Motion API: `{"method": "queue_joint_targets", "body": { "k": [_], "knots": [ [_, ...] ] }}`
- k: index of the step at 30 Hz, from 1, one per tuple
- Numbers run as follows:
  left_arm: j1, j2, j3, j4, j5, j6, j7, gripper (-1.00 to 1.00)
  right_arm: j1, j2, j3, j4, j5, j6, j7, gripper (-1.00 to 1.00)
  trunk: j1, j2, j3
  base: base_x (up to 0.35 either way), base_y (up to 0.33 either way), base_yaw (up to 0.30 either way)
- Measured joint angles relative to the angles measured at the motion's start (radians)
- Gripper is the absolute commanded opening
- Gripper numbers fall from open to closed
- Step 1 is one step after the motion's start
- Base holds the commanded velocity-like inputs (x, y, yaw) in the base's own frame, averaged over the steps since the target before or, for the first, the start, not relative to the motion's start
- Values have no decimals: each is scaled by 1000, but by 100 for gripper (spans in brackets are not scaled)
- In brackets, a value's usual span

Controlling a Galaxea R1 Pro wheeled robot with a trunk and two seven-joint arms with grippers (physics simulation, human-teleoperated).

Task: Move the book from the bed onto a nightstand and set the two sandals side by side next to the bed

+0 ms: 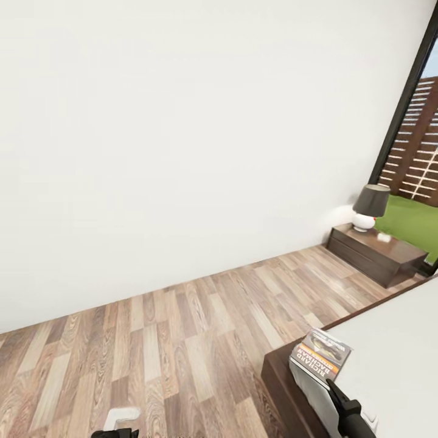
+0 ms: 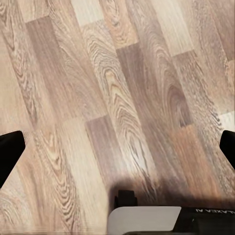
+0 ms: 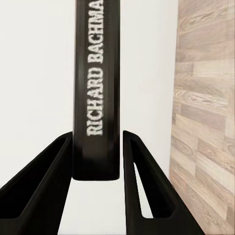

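Plank floor [image 1: 182, 340], white wall. Right tool [image 3: 98, 147] clamps book [image 1: 320, 358] by its spine above bed [image 1: 395, 340] corner. Left tool [image 2: 117, 147] spread wide over floor.

Lamp [image 1: 368, 207]: dark shade on a round white base, standing on a low dark cabinet near the wall
Small white item [image 1: 383, 238]: lying on the same top, beside the lamp, too small to tell what
Wall [image 1: 182, 140]: plain white, bare, meeting the floor along a slanted line
Floor [image 1: 182, 340]: wood planks in mixed brown and tan tones, strong grain up close [image 2: 117, 98]
Fence [image 1: 420, 146]: brown slats outside the glass
Grass [image 1: 413, 222]: bright green strip below the fence
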Motion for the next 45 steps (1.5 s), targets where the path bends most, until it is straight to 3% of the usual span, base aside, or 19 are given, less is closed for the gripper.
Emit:
{"method": "queue_joint_targets", "body": {
  "k": [17,30,45],
  "knots": [
    [0,1,0,-1,0,-1,-1,100,0,0,1,0,0,0,-1,-100,0,0,-7,0,0,279],
    [0,2,0,-1,0,-1,-1,100,0,3,34,0,0,-1,-1,-100,0,0,-13,0,0,279],
    [0,2,0,0,0,-1,0,100,0,5,38,0,0,-1,-2,-100,0,0,-21,0,0,279]
  ]
}}
